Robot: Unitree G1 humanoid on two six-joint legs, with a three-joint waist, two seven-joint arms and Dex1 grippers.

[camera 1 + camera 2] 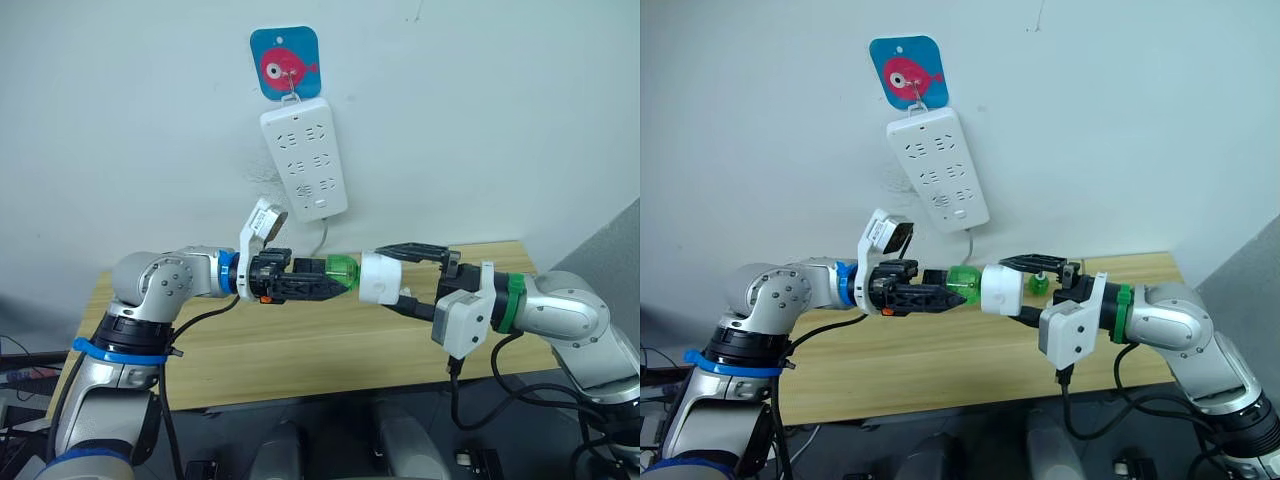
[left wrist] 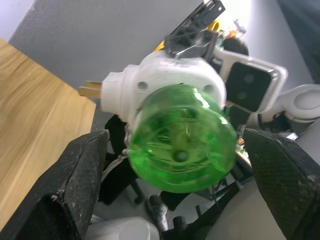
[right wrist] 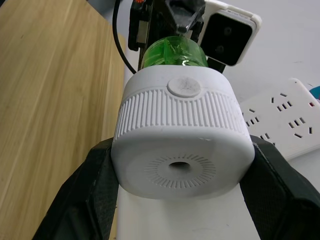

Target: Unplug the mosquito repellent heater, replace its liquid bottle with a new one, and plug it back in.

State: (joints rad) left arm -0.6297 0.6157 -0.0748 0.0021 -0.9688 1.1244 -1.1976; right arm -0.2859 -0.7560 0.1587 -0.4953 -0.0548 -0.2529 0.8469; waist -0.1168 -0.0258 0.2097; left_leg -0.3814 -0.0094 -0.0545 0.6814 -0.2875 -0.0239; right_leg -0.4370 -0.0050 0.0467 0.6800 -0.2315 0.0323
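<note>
Heater [image 1: 381,277] is unplugged and is held in the air above the table [image 1: 300,350], between the two arms and below the strip [image 1: 304,158] on the wall. The right gripper [image 3: 175,195] is clamped on it: in the right wrist view one black finger presses each side of the white body. The green bottle [image 1: 342,270] is in the heater socket and points toward the left arm. The left gripper [image 1: 325,285] is around the bottle. In the left wrist view its fingers [image 2: 75,180] stand apart, one on each side of the green bottom, with a gap to the plastic on both sides, so they do not grip it yet.

I think this arrangement is for unscrewing. One arm keeps the heater fixed, with the bottle lying sideways, so the other arm can close on the bottle and turn or pull it out. The heater is lifted from the table so both grippers have room around it. The bottle looks seated in the socket, so the replacing step seems not yet done. Whether this is the old or the new bottle I cannot tell.

Count: one heater, one green bottle in it, one strip hanging from a hook on a blue sticker [image 1: 285,62] with a pink fish. One brass prong [image 2: 90,90] shows at the heater side; the second is hidden. A small green thing [image 1: 1038,284] lies on the table behind the right gripper; it may be another bottle, but it is too small to say.
</note>
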